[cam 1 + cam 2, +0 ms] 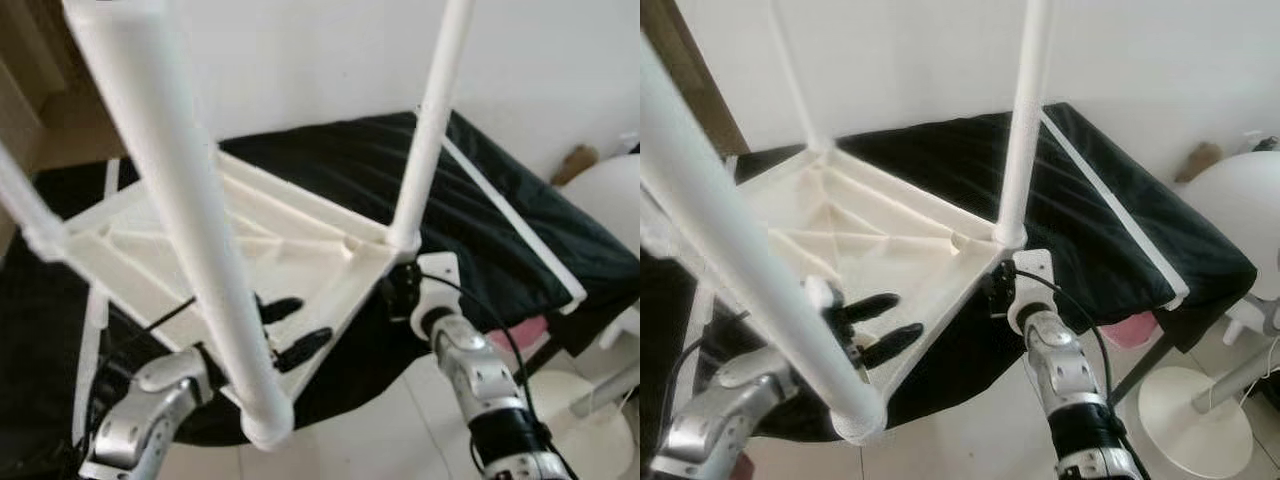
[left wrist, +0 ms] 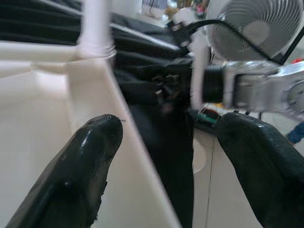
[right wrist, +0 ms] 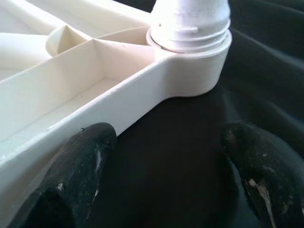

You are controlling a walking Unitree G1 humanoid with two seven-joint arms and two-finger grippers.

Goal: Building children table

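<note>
1. The white children's table (image 1: 880,250) is lying upside down on a black cloth (image 1: 1110,220), filling the centre left of the head views, its ribbed underside facing up and its legs standing upward.
2. The left gripper (image 1: 872,325) is reaching in at the lower left with its two black fingers spread. In the left wrist view one finger (image 2: 85,161) is lying over the inner side of the tabletop's rim while the other is hanging outside it, so the rim is running between them without being pinched.
3. The right gripper (image 1: 398,290) is sitting just below centre, at the corner where the right rear leg (image 1: 1025,120) is screwed into its socket (image 3: 190,45). Its fingers are spread too, one (image 3: 80,161) close under the rim and the other over the cloth, holding nothing.
4. The deciding relation: that corner socket is lying just ahead of the right gripper, with the leg's long axis rising straight up out of it, so the right arm looks nearer to that joint and the left to the near edge.
5. The near leg (image 1: 190,220) is slanting from the upper left to the bottom centre, crossing in front of the left arm, and could be getting in the way.
6. A white pedestal fan (image 1: 1240,260) is standing at the right edge.
</note>
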